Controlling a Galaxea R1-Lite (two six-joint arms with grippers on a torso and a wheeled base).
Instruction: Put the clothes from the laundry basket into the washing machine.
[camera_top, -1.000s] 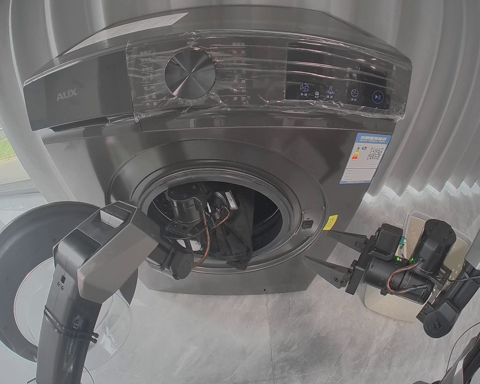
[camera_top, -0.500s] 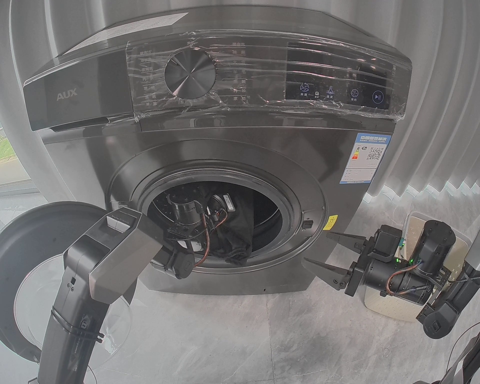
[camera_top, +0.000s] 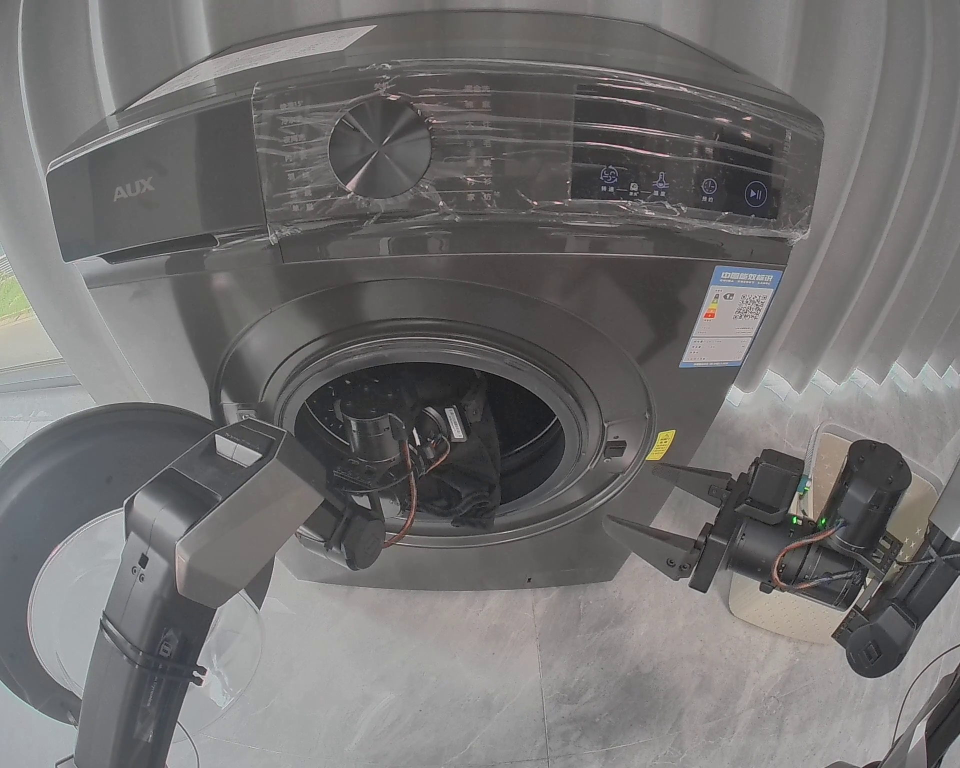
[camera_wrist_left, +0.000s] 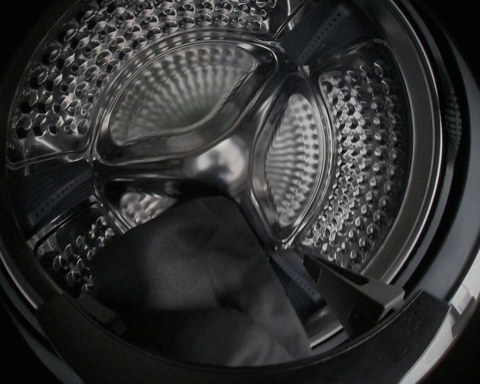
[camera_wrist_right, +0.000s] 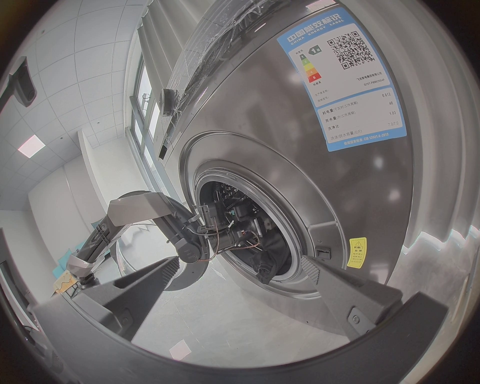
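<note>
Facing dark clothes (camera_wrist_left: 185, 255) in the drum (camera_wrist_left: 360, 150), per its wrist view, left tool (camera_wrist_left: 196, 284) is released; right tool (camera_top: 634, 495) spread.

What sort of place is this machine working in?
Likely a laundry corner, perhaps a showroom or test room: a dark grey front-loading washing machine with clear plastic film on its control panel, pale pleated curtains and a grey stone-look tiled floor.

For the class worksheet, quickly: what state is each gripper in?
Left gripper: open, inside the drum, dark garment just ahead.
Right gripper: open, empty.
</note>
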